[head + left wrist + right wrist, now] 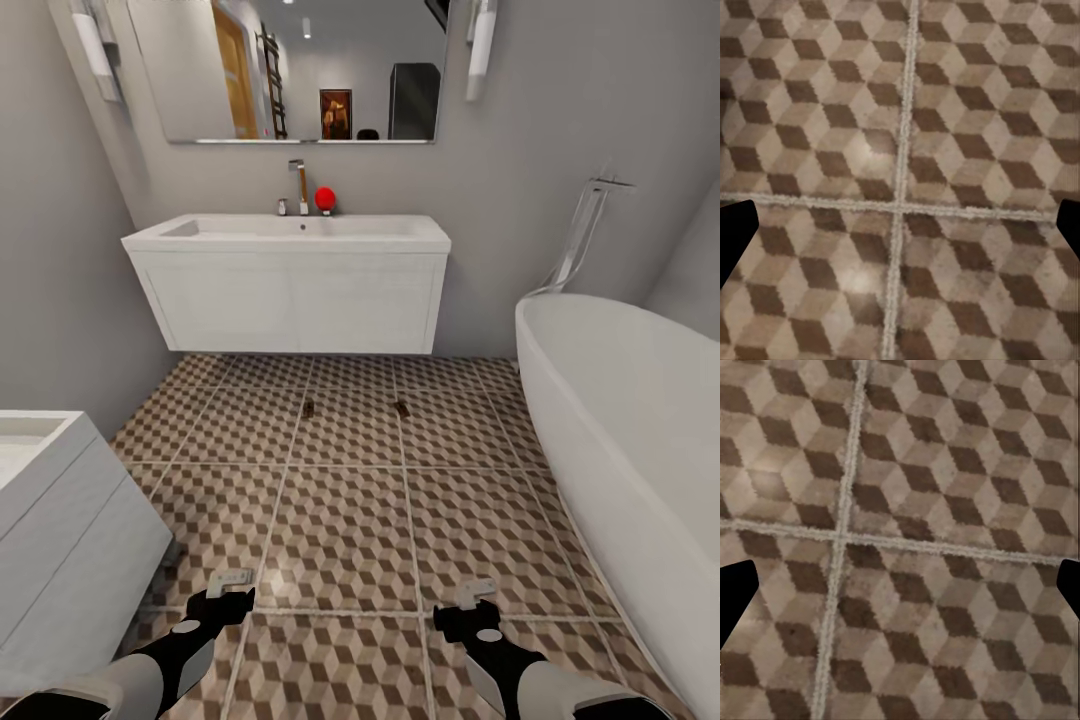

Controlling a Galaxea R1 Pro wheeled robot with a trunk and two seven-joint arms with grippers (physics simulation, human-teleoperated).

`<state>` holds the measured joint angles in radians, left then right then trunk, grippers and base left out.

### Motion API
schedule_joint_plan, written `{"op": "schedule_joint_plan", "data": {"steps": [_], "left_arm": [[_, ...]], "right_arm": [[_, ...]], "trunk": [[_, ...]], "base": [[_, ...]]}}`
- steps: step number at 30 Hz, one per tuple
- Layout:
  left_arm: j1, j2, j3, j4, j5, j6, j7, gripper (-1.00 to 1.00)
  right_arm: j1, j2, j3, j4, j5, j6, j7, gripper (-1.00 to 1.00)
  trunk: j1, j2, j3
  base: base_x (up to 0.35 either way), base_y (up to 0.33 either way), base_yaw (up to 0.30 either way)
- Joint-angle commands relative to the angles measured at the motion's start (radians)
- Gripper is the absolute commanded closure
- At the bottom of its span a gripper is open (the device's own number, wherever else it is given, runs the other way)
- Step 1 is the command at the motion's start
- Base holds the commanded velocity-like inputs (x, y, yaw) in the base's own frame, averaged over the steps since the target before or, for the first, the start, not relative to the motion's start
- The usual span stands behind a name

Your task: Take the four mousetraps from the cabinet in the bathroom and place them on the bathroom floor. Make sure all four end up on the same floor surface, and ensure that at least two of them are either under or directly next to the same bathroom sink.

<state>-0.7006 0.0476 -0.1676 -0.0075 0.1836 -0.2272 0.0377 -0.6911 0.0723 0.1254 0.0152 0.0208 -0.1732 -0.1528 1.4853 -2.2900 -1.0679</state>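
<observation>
Two mousetraps lie on the bathroom floor (340, 520), small and dark brown: one (309, 408) and another (401, 407), both just in front of the white vanity under the sink (290, 232). The cabinet is in view. Low in the head view, my left gripper (228, 585) and right gripper (475, 595) hover over the tiles, well short of the traps. In the left wrist view the left gripper (900, 232) is open above a grout crossing. The right gripper (900, 592) is open too, with nothing between its fingers.
An oval white bathtub (640, 440) fills the right side, with a chrome floor tap (585, 230) behind it. A second white basin unit (60, 520) stands at the near left. A red object (325, 198) sits by the sink's tap (298, 185), below a mirror (300, 70).
</observation>
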Motion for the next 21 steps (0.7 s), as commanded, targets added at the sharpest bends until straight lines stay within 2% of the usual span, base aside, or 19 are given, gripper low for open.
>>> {"op": "schedule_joint_plan", "data": {"steps": [1,21], "left_arm": [[0.000,0.000,-0.009,0.001,0.008,-0.003,0.002,-1.00],[0.000,0.000,-0.009,0.001,0.008,-0.003,0.002,-1.00]], "right_arm": [[-0.001,0.000,0.007,0.002,0.002,-0.002,-0.006,-1.00],[-0.001,0.000,0.007,0.002,0.002,0.000,-0.001,-1.00]], "trunk": [[-0.004,0.007,0.002],[-0.081,0.147,0.065]], "base": [[0.000,0.000,0.000],[0.000,0.000,0.000]]}}
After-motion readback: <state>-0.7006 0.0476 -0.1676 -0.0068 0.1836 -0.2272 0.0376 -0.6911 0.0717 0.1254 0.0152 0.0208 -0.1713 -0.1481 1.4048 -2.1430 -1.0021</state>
